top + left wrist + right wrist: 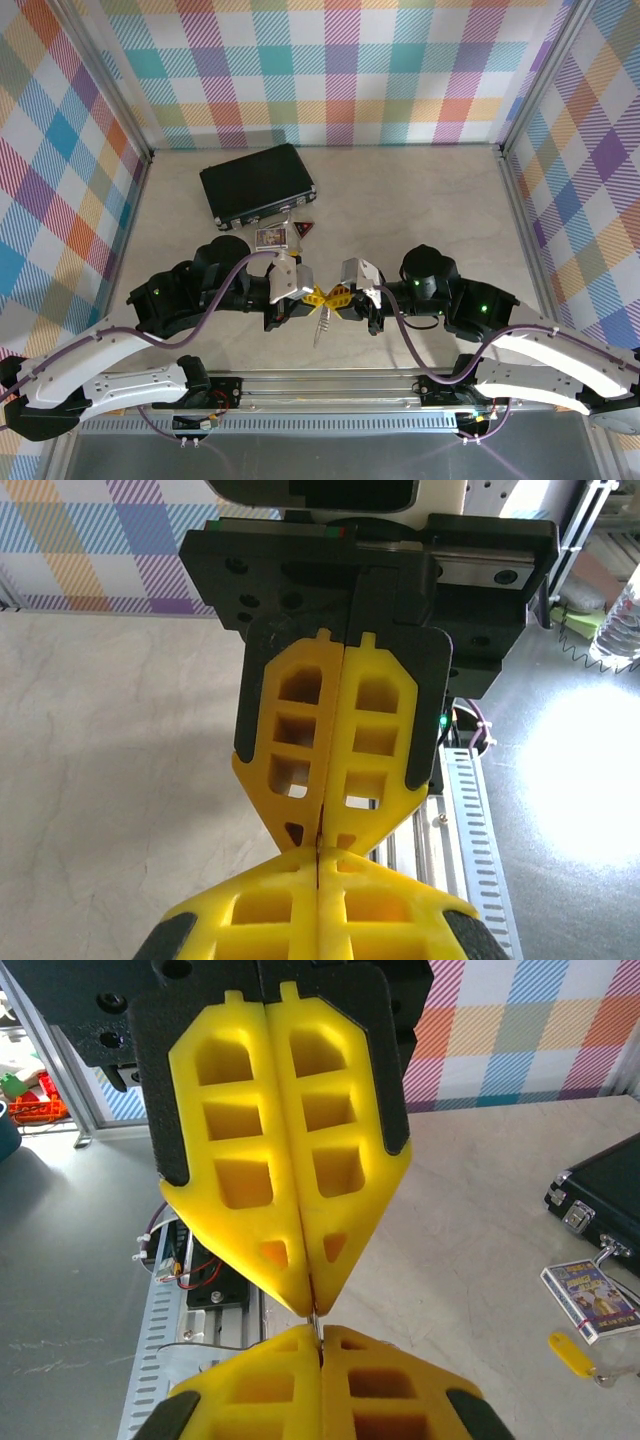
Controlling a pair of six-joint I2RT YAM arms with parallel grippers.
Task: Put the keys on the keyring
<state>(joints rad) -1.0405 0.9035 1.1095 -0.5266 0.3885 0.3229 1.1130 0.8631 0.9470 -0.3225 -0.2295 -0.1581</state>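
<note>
Well clear of the black case (pixel 258 183), on its near side, the keyring (pixel 320 326) is seemingly pinched by left gripper (pixel 320 295) and right gripper (pixel 340 296), each with fingers pressed together. A key (pixel 570 1353) lying by the case must be fetched next.

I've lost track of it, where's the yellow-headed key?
Right wrist view, lower right: the key lies on the table beside the picture card, near the black case.

One case (pixel 258 183), one card (pixel 271 237) — one key (pixel 570 1353)
</note>
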